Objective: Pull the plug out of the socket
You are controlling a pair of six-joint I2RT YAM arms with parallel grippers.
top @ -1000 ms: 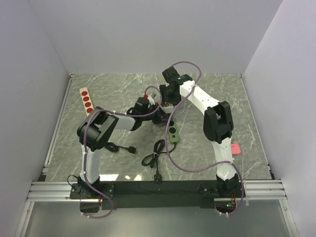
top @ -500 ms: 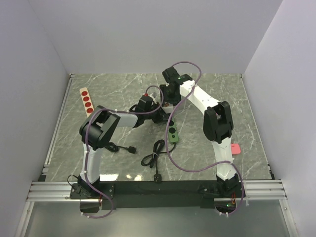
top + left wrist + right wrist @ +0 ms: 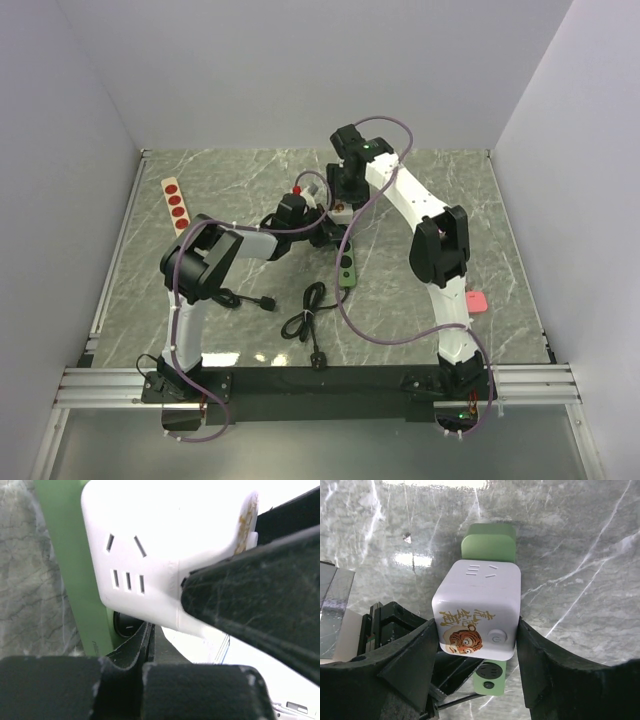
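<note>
White cube plug [image 3: 479, 605] is clamped in the right jaws (left jaws shut beside the green socket strip [image 3: 488, 541]); right arm has drawn back, separation unconfirmed.

A: R gripper [image 3: 479, 636], what'd it have?
B: Had the white cube plug [image 3: 480, 605], tiger pic + btn facing cam, clamped btwn both black fingers [image 3: 417, 652].
A: Under it?
B: Green socket strip [image 3: 488, 542], showing past both ends, on marble table [image 3: 580, 555].

White tiger-print cube plug [image 3: 479, 612] over green socket strip [image 3: 488, 542].
</note>
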